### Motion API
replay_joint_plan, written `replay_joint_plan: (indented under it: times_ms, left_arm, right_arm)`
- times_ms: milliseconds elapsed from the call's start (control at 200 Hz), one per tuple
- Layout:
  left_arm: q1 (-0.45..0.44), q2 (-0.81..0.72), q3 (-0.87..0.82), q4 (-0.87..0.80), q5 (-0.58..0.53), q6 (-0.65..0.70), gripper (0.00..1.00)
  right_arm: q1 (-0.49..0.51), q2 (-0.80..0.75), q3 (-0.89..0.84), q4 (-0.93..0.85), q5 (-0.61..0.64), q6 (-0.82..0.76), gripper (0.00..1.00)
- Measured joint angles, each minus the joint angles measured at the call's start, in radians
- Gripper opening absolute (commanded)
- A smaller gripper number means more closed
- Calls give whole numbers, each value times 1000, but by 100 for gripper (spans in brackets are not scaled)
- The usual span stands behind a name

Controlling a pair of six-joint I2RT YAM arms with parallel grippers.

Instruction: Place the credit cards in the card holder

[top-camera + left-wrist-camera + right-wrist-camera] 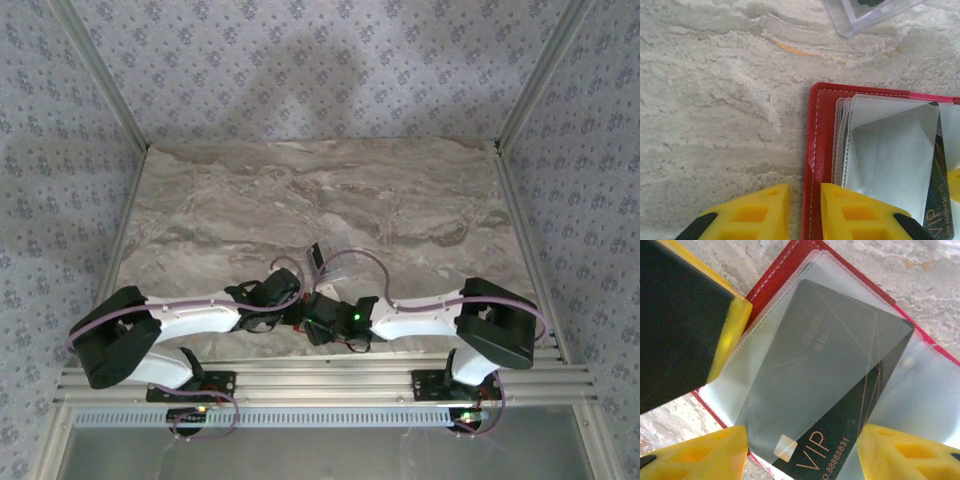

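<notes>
A: Your right gripper (802, 435) has its yellow fingers (910, 450) wide apart, one on each side of the near end of the credit card (840, 355). It does not hold that card yet.

B: No, it does not. Your card is dark, with the letters VIP on it. Its far end sits inside a clear pocket (920, 390) of the card holder (821, 125). Its near end sticks out.

A: Your left gripper (805, 212) has its fingers almost together, with a thin gap. The red edge of the card holder runs through that gap. One finger is over the table (715, 100) and one is over the pockets. I cannot tell if they pinch anything.

B: Your card holder lies open and flat by the near edge of the table, about in the middle, between your two arms.

A: A clear box (865, 17) sits near it, toward the far edge. You can see bare table between them.
</notes>
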Motion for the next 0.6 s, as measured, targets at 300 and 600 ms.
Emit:
replay_joint_plan:
  times_ms: [300,600]
  left_arm:
    - [0,1,0,1,0,-3,22]
    - [-7,8,-2,11,-15,-19,22]
  right_arm:
    - [13,39,37,-28,52,-5,54]
    - [-12,32,35,-6,26,-8,60]
